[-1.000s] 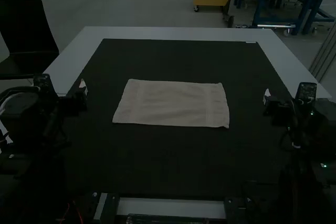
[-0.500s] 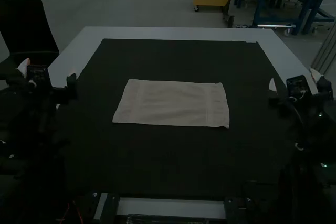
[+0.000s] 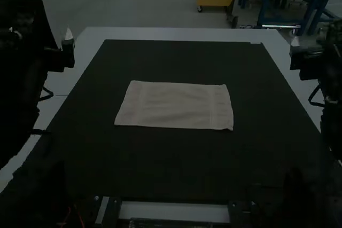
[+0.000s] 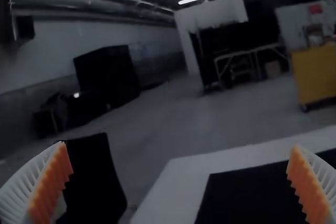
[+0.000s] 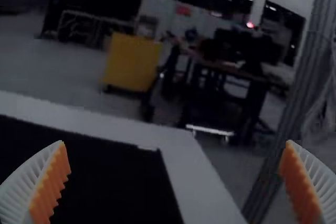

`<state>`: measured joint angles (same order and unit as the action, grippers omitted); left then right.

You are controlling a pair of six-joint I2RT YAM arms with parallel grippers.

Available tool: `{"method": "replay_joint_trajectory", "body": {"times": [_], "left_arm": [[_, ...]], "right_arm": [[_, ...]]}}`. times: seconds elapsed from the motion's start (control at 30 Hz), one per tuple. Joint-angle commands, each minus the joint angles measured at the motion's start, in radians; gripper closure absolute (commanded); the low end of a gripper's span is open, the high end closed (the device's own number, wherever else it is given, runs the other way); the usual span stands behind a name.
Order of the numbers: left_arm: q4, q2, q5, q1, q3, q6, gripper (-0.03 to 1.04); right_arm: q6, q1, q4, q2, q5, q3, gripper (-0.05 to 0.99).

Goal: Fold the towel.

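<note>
Towel (image 3: 173, 105) spread flat in high view, orange pads (image 4: 52, 182) in wrist views, left tool (image 3: 42, 34), right tool (image 3: 315, 40) agape

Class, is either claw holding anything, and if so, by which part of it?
Nothing is held: the left claw and the right claw are both open and empty, and the towel lies flat on the dark mat, away from both.

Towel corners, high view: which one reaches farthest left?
The near left corner; the far left corner sits farther in, and the other two are at right.
</note>
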<state>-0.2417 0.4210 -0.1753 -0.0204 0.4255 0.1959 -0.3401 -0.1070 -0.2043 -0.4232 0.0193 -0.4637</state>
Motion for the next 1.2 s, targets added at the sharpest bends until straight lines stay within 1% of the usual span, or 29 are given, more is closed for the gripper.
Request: {"method": "replay_joint_trajectory", "body": {"times": [0.0, 0.07, 0.13, 0.17, 0.2, 0.23, 0.3, 0.33, 0.37, 0.4, 0.43, 0.53, 0.57, 0.6, 0.63, 0.67, 0.7, 0.73, 0.77, 0.8, 0.83, 0.87, 0.93, 1.03, 1.17], "left_arm": [[0.01, 0.21, 0.039, 0.002, 0.13, -0.11, 0.04], [0.021, 0.332, 0.048, 0.019, 0.191, -0.121, 0.06], [0.07, 0.443, 0.059, 0.037, 0.236, -0.139, 0.07], [0.096, 0.493, 0.079, 0.046, 0.251, -0.17, 0.07], [0.117, 0.536, 0.102, 0.056, 0.257, -0.185, 0.07], [0.125, 0.573, 0.105, 0.06, 0.256, -0.185, 0.07], [0.133, 0.624, 0.106, 0.062, 0.245, -0.185, 0.06], [0.133, 0.636, 0.106, 0.06, 0.233, -0.185, 0.06], [0.131, 0.644, 0.108, 0.059, 0.217, -0.187, 0.06], [0.128, 0.651, 0.106, 0.057, 0.197, -0.187, 0.06], [0.125, 0.656, 0.105, 0.056, 0.177, -0.187, 0.06], [0.113, 0.68, 0.12, 0.053, 0.113, -0.191, 0.06], [0.097, 0.694, 0.168, 0.051, 0.091, -0.214, 0.06], [0.091, 0.708, 0.229, 0.05, 0.081, -0.227, 0.06], [0.085, 0.726, 0.324, 0.048, 0.075, -0.231, 0.06], [0.073, 0.751, 0.361, 0.054, 0.068, -0.237, 0.05], [0.056, 0.783, 0.385, 0.056, 0.067, -0.237, 0.05], [0.042, 0.822, 0.436, 0.059, 0.068, -0.247, 0.05], [0.028, 0.861, 0.488, 0.063, 0.07, -0.283, 0.05], [0.001, 0.9, 0.517, 0.071, 0.071, -0.303, 0.05], [-0.018, 0.937, 0.548, 0.085, 0.076, -0.303, 0.05], [-0.036, 0.972, 0.57, 0.096, 0.079, -0.303, 0.05], [-0.067, 1.026, 0.596, 0.102, 0.087, -0.27, 0.05], [-0.145, 1.078, 0.64, 0.102, 0.087, -0.266, 0.05], [-0.255, 1.167, 0.631, 0.1, 0.094, -0.277, 0.05]], "right_arm": [[0.199, -0.011, 0.013, -0.187, 0.018, -0.105, 0.02], [0.22, -0.01, 0.017, -0.29, 0.028, -0.139, 0.02], [0.262, -0.008, 0.017, -0.388, 0.028, -0.151, 0.02], [0.285, -0.008, 0.017, -0.44, 0.028, -0.151, 0.02], [0.308, -0.007, 0.02, -0.494, 0.03, -0.151, 0.02], [0.329, -0.007, 0.032, -0.546, 0.03, -0.15, 0.02], [0.329, -0.007, 0.06, -0.644, 0.044, -0.138, 0.02], [0.331, -0.01, 0.075, -0.684, 0.062, -0.132, 0.03], [0.331, -0.008, 0.085, -0.718, 0.103, -0.122, 0.02], [0.34, -0.007, 0.088, -0.741, 0.159, -0.115, 0.03], [0.355, -0.007, 0.089, -0.753, 0.188, -0.102, 0.03], [0.362, 0.0, 0.075, -0.752, 0.208, -0.061, 0.03], [0.36, 0.006, 0.054, -0.75, 0.206, -0.052, 0.03], [0.355, 0.013, 0.043, -0.75, 0.208, -0.043, 0.03], [0.345, 0.024, 0.039, -0.75, 0.208, -0.036, 0.03], [0.334, 0.038, 0.032, -0.753, 0.202, -0.027, 0.02], [0.332, 0.056, 0.02, -0.758, 0.2, -0.021, 0.02], [0.332, 0.073, 0.008, -0.766, 0.197, -0.02, 0.02], [0.334, 0.09, -0.01, -0.779, 0.192, -0.02, 0.02], [0.332, 0.107, -0.015, -0.798, 0.192, -0.021, 0.02], [0.332, 0.118, -0.017, -0.819, 0.2, -0.023, 0.02], [0.332, 0.13, -0.018, -0.844, 0.208, -0.023, 0.03], [0.332, 0.151, -0.029, -0.888, 0.219, -0.024, 0.03], [0.335, 0.176, -0.084, -0.951, 0.228, -0.024, 0.03], [0.335, 0.201, -0.152, -1.017, 0.232, -0.043, 0.03]]}}
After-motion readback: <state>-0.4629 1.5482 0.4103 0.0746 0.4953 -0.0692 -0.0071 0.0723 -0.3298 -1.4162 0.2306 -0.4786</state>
